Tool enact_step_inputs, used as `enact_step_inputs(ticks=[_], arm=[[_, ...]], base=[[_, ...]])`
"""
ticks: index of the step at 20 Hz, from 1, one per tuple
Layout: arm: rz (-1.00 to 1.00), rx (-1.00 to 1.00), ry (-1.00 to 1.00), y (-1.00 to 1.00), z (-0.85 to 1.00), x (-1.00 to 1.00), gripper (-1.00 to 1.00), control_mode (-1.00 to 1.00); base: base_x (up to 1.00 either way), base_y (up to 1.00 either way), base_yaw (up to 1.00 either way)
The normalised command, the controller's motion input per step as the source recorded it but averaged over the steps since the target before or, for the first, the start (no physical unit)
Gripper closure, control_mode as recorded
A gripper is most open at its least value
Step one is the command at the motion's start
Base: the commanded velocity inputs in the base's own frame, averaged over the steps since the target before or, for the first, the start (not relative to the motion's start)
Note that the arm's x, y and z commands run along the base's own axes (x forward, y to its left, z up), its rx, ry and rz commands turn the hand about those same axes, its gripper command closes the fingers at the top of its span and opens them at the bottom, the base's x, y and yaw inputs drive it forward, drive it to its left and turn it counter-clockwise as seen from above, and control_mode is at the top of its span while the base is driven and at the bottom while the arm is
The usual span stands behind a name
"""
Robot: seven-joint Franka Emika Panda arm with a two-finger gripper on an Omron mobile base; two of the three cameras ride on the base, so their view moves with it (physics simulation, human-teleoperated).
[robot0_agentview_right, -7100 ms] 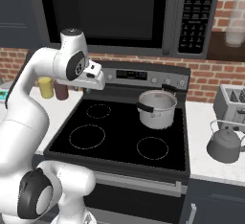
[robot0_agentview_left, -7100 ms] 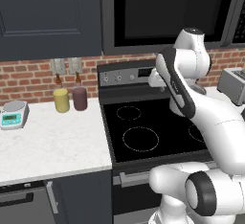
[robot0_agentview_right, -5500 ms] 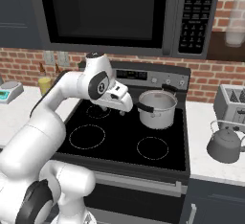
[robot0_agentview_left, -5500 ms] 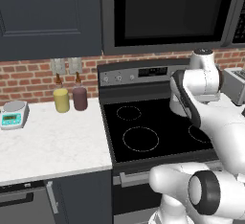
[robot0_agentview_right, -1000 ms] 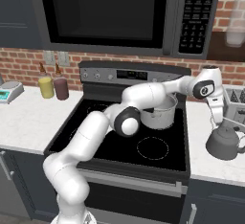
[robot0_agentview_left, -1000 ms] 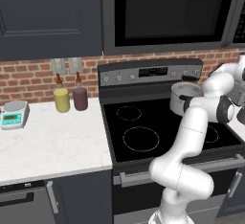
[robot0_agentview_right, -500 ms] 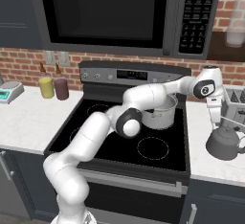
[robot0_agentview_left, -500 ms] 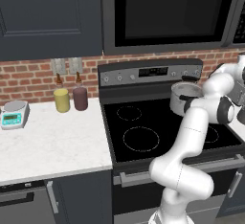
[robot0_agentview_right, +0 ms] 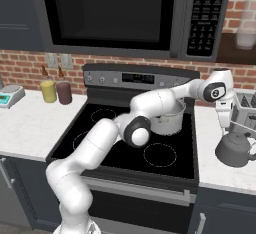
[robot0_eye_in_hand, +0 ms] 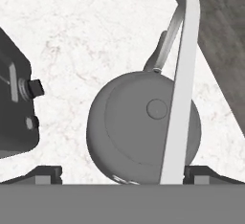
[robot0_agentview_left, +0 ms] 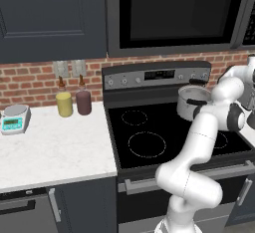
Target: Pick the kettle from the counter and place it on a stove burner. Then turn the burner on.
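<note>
The small dull-grey kettle (robot0_agentview_right: 233, 151) stands on the white counter (robot0_agentview_right: 210, 165) to the right of the stove. My gripper (robot0_agentview_right: 228, 126) hangs just above it, open, fingers pointing down. In the hand view the kettle's dome (robot0_eye_in_hand: 134, 132) lies straight below, between my open gripper's (robot0_eye_in_hand: 122, 176) two tips, and its arched handle (robot0_eye_in_hand: 179, 89) crosses the dome. Nothing is held. A large outlined stove burner (robot0_agentview_left: 147, 144) lies at the cooktop's front left, and another burner circle (robot0_agentview_right: 160, 154) lies at the front right.
A shiny steel pot (robot0_agentview_right: 167, 120) sits on the back right burner, with my arm stretched over it. A toaster (robot0_agentview_right: 247, 114) stands close behind the kettle. Two bottles (robot0_agentview_left: 73, 102) and a scale (robot0_agentview_left: 13, 118) sit on the left counter. The stove knobs (robot0_agentview_left: 149, 76) line the back panel.
The arm has swung from the left of the stove, across the pot, to above the kettle. Over the last second it has sunk only slightly. The jaws stayed open.
</note>
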Motion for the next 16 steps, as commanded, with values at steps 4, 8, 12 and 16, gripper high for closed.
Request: enact_step_inputs(ticks=[4, 8, 12, 16], arm=[[-0.02, 0.0, 0.02, 0.0, -0.2, 0.0, -1.0, -1.0], [-0.03, 0.0, 0.02, 0.0, -0.09, 0.0, -1.0, -1.0], [-0.03, 0.0, 0.02, 0.0, -0.07, 0.0, 1.0, -1.0], [-0.03, 0.0, 0.01, -0.01, -0.01, 0.0, 1.0, -1.0]], base=[[0.0, 0.0, 0.0], [0.0, 0.0, 0.0], [0.0, 0.0, 0.0], [0.0, 0.0, 0.0]])
